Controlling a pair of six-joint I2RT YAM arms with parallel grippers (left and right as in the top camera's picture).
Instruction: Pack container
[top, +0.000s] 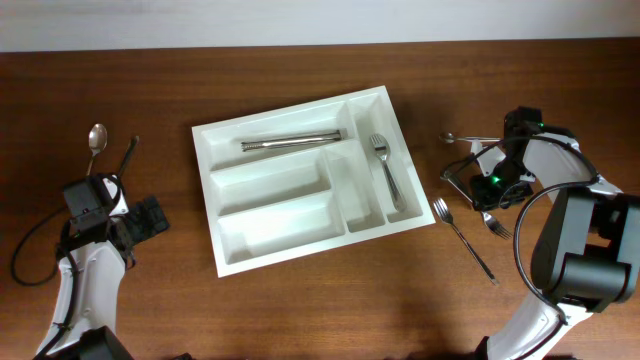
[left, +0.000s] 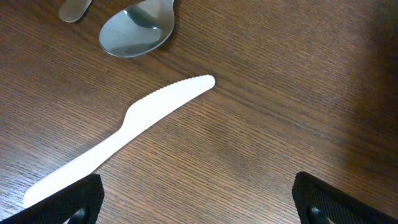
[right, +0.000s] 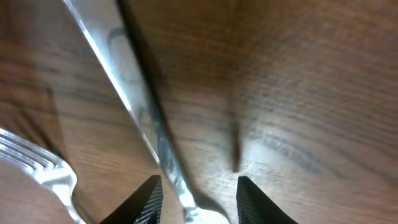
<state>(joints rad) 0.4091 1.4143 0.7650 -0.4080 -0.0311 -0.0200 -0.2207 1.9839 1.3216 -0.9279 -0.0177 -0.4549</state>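
The white container lies slanted in the middle of the table in the overhead view. It holds a metal knife in its top long compartment and a metal fork in a narrow right compartment. My left gripper is open and empty; in the left wrist view its fingers hover over bare wood near a white plastic knife and a metal spoon. My right gripper is open, its fingers low at the table on either side of a metal utensil handle.
A fork lies right of the tray, with another fork beside it, also seen in the right wrist view. A spoon lies above the right gripper. A spoon and a dark utensil lie at the far left.
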